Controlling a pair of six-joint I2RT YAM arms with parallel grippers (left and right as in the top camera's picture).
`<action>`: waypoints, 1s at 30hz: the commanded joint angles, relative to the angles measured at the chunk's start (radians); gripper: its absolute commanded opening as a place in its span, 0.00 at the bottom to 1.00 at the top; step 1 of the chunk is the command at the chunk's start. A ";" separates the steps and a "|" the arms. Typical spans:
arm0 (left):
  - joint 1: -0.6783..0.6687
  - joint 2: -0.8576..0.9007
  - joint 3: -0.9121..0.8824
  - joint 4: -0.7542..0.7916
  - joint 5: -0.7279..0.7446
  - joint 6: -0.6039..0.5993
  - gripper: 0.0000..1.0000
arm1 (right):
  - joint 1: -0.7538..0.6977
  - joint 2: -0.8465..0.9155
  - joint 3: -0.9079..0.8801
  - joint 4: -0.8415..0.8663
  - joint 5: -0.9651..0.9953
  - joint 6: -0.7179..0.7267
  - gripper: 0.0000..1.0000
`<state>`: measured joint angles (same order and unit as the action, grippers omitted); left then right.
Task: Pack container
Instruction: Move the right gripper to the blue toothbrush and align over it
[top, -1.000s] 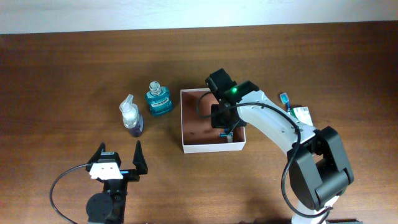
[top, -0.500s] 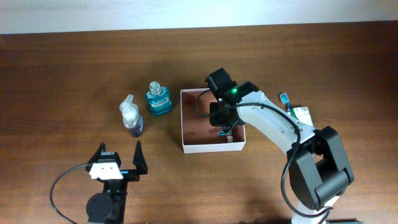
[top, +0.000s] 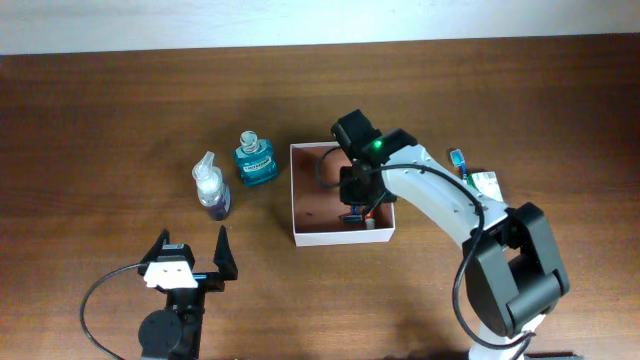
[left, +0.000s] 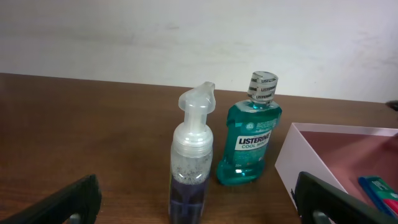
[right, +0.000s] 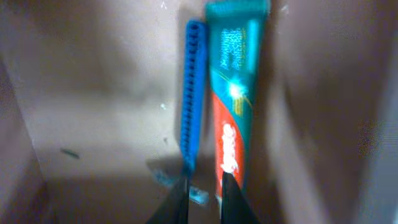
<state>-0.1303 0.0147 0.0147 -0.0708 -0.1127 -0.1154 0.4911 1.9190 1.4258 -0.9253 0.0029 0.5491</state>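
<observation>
Overhead, surface: brown wood is filling the frame, with a pale strip running along the top edge.
Right arm: it is reaching from the lower right of the frame up and left, bending down over the container.
Container: the shallow square box is sitting just right of centre, with white walls and a pinkish-brown floor. In the left wrist view it is showing at the right edge.
Left gripper: it is resting at the lower left, jaws spread wide and holding nothing, well apart from the bottles above it.
Right gripper: it is hanging inside the container near the right wall. Its fingertips are standing close together with a slim gap. The right wrist view is blurred, so I cannot tell whether they are pinching anything.
Mouthwash bottle: teal and upright, it is standing just beside the container's left wall.
Foam pump bottle: clear with purple liquid, it is standing near the mouthwash bottle, to its lower left in the overhead view.
Toothpaste tube: it is lying flat on the container floor.
Razor: blue, it is lying just beside the tube, parallel to it.
</observation>
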 joint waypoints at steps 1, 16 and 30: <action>0.005 -0.009 -0.006 0.002 -0.015 0.016 1.00 | -0.045 -0.032 0.114 -0.048 0.001 -0.021 0.13; 0.005 -0.009 -0.006 0.002 -0.015 0.016 0.99 | -0.275 -0.071 0.298 -0.451 0.167 -0.298 0.23; 0.005 -0.009 -0.006 0.002 -0.015 0.016 0.99 | -0.557 -0.067 0.072 -0.266 0.023 -0.517 0.25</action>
<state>-0.1303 0.0147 0.0147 -0.0708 -0.1127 -0.1150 -0.0402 1.8576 1.5497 -1.2121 0.0887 0.1238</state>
